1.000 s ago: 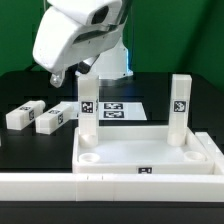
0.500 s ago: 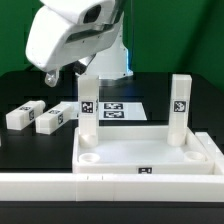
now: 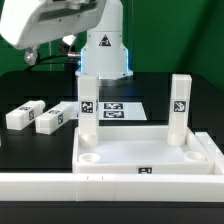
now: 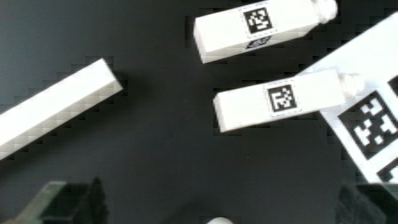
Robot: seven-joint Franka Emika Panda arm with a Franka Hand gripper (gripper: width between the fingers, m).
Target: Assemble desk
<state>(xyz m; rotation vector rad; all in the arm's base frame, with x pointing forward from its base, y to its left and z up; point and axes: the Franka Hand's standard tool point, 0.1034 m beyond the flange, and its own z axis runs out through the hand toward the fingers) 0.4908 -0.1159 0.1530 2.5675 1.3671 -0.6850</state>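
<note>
Now, in the exterior view, the desk panel (image 3: 150, 152) lies flat on the black tabletop (image 3: 20, 150), rim upward. The left upright leg (image 3: 88, 112) and the right upright leg (image 3: 180, 108) stand in its two far corners, while the near sockets (image 3: 88, 157) are empty. Behind the panel lies the marker board (image 3: 122, 108). Toward the exterior view's left, the outer loose leg (image 3: 24, 114) and the inner loose leg (image 3: 54, 119) lie on their sides, just beside each other and apart from the panel. The gripper (image 3: 45, 45) hangs high above that side, carrying nothing.

Seen from the wrist view, the gripper (image 4: 222, 205) has its dark fingers spread wide with only bare tabletop between them. Beyond lie the inner loose leg (image 4: 285, 97), right at the marker board's edge, and the outer loose leg (image 4: 263, 28), tags facing up. A long white bar (image 4: 54, 100) lies apart from them; what it is I cannot tell.

The legs look like light, stiff, smooth plastic blocks, probably a little slippery. The best hold is likely across the two long flat sides near mid-length, square on, so the block does not twist.
</note>
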